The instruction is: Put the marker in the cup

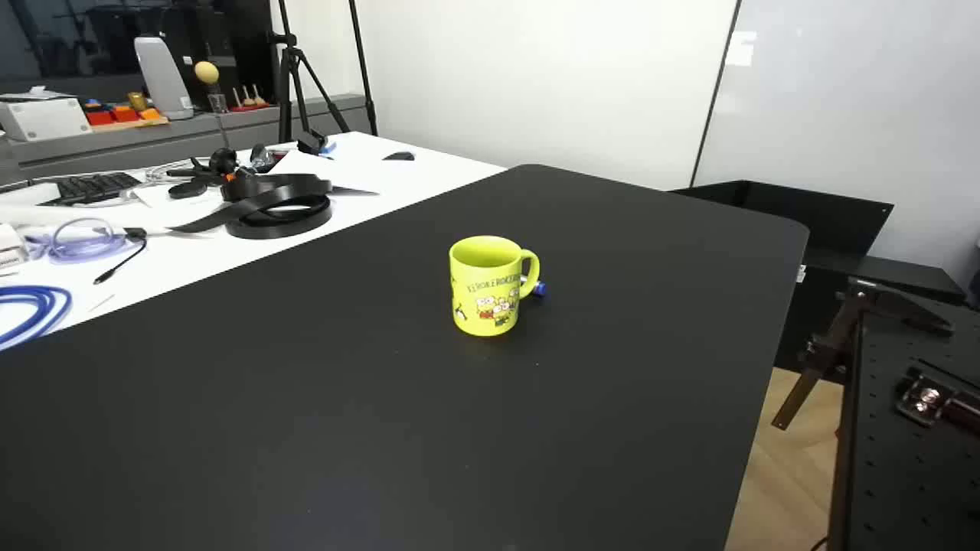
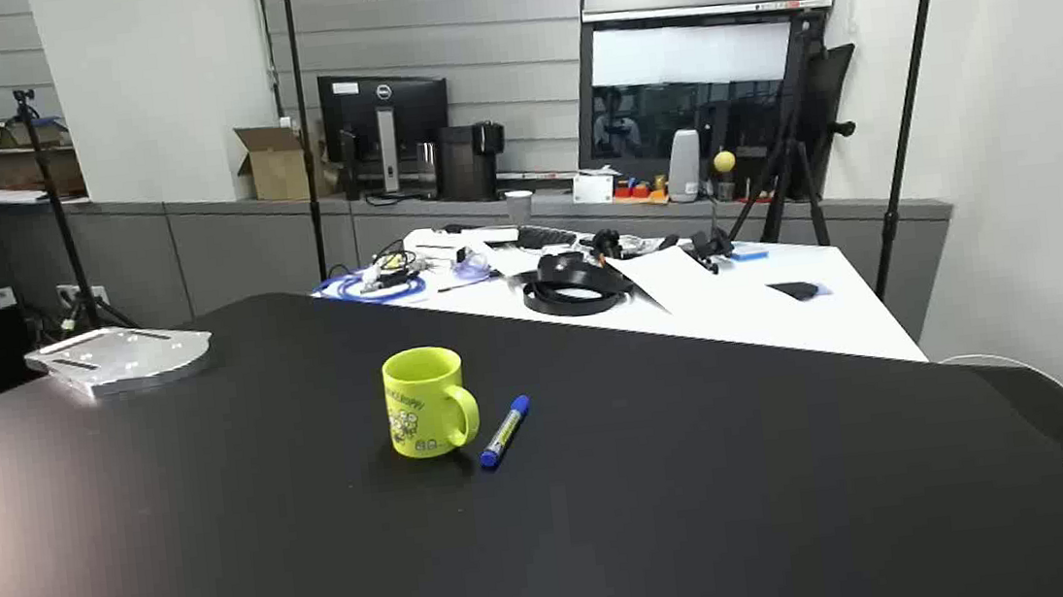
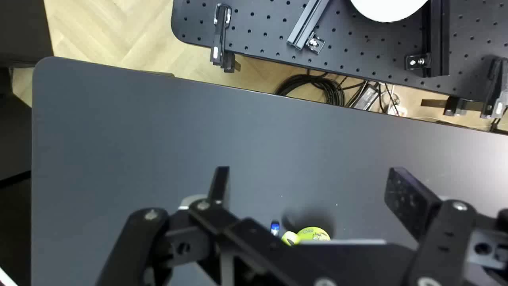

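The marker (image 2: pixel 505 432) lies flat on the black table (image 2: pixel 706 486), slim and round-barrelled, blue at both ends with pale printing down its side, and just beside it, handle turned its way, stands the mug (image 2: pixel 421 416): upright, bright yellow-green, smooth, its rounded wall carrying little cartoon figures and lettering. In an exterior view the mug hides most of the marker, one blue end peeking out behind the handle. Over to the wrist view, and here's the gripper (image 3: pixel 309 188), dark and angular, released, its jaws spread wide, its body covering part of mug and marker alike. The table runs out dark and even, faintly sheened, to rounded corners. At its edge sits a silver plate (image 2: pixel 128 357), glossy, curved on one side, cut with long slots. Beyond, a white table (image 2: pixel 835 313) carries loops of flat black strap (image 1: pixel 279 226) and coiled blue cable (image 1: pixel 31 290). Across a gap of pale wood-grained floor (image 3: pixel 107 35), a dark bench (image 3: pixel 357 63) shows its neat grid of small round holes, black clamps (image 3: pixel 219 39) at its rim.
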